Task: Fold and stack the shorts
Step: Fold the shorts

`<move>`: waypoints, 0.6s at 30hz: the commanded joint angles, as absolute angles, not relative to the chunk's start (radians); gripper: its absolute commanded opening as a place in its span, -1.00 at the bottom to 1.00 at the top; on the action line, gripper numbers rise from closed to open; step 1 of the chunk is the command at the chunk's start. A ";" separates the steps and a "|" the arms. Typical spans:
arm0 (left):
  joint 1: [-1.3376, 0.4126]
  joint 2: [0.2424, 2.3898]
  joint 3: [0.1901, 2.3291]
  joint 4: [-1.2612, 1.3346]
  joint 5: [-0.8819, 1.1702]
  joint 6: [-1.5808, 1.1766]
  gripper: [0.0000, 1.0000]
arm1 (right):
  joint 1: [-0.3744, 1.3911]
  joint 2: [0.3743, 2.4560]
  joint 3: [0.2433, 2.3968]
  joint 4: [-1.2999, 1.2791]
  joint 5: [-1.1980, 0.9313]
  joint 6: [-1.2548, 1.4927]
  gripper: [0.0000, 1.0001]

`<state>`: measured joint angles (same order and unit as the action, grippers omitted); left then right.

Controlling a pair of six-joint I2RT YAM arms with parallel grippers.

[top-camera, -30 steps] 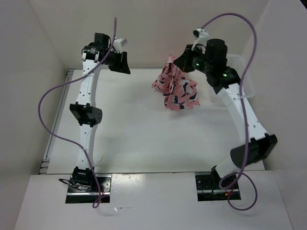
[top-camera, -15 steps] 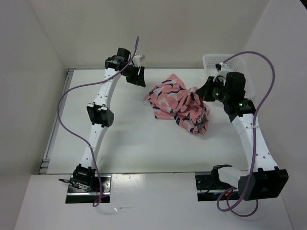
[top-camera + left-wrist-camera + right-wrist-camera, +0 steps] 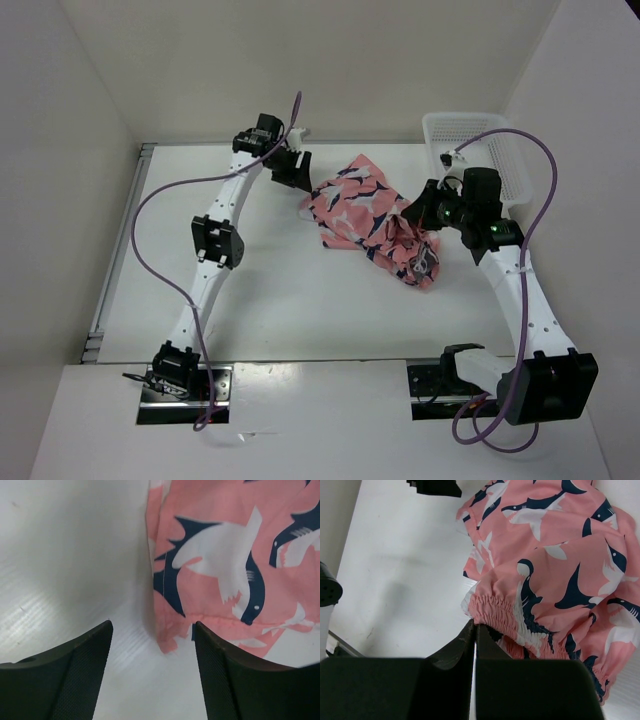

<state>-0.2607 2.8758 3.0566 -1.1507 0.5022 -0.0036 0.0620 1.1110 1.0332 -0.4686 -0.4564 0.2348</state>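
The coral-pink shorts (image 3: pixel 362 208) with navy and white shapes lie crumpled on the white table, right of centre. My right gripper (image 3: pixel 417 215) is shut on the gathered elastic waistband (image 3: pixel 496 611) at the shorts' right end, well above the table. My left gripper (image 3: pixel 298 172) is open and empty at the shorts' far-left corner. In the left wrist view the shorts' hem corner (image 3: pixel 167 642) lies between its spread fingers (image 3: pixel 80 660). The shorts fill about the right half of the right wrist view (image 3: pixel 560 555).
A white plastic mesh basket (image 3: pixel 470 117) stands at the back right corner, just behind my right arm. Purple cables loop above both arms. White walls close the table in at the left, back and right.
My right gripper has come down and toward the near right, laying the shorts from hanging in the air onto the table. My left gripper has moved right, up to the shorts' edge.
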 commanded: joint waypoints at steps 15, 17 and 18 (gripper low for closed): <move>-0.288 2.990 3.088 -1.241 0.744 0.000 0.37 | 0.046 1.074 1.080 -0.433 -0.466 0.233 -1.00; -0.288 2.990 3.079 -1.252 0.744 0.000 0.12 | 0.046 1.074 1.092 -0.443 -0.457 0.224 -1.00; -0.288 2.990 3.079 -1.252 0.744 0.000 0.06 | 0.046 1.074 1.101 -0.443 -0.457 0.224 -1.00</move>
